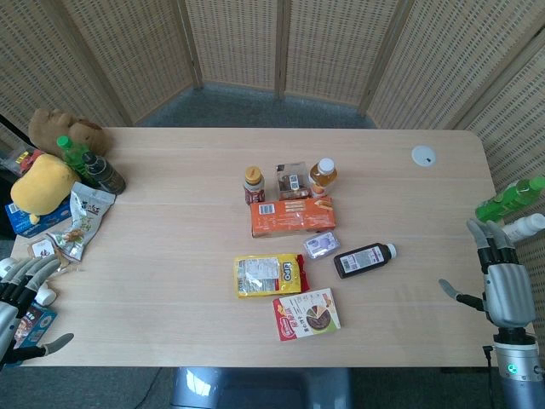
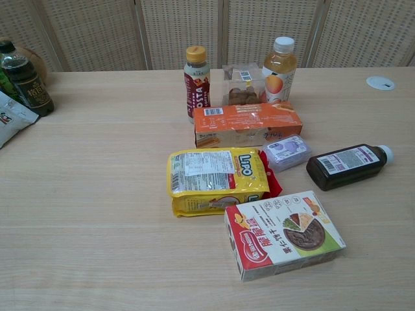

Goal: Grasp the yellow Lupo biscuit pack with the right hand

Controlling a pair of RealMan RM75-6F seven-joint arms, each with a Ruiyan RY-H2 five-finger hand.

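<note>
The yellow Lupo biscuit pack [image 1: 269, 274] lies flat near the middle of the table, label up; the chest view shows the pack [image 2: 217, 179] just left of centre. My right hand [image 1: 502, 277] hovers at the table's right edge, far to the right of the pack, fingers spread and holding nothing. At the near left corner my left hand [image 1: 19, 294] is also open and holds nothing. Neither hand appears in the chest view.
A red-and-white biscuit box [image 1: 306, 313] touches the pack's near right corner. Behind it lie an orange box [image 1: 292, 216], a small purple packet [image 1: 322, 245] and a dark bottle [image 1: 364, 259]. Two bottles [image 1: 254, 184] and a clear box stand further back. Snacks crowd the left edge; a green and a white bottle stand by my right hand.
</note>
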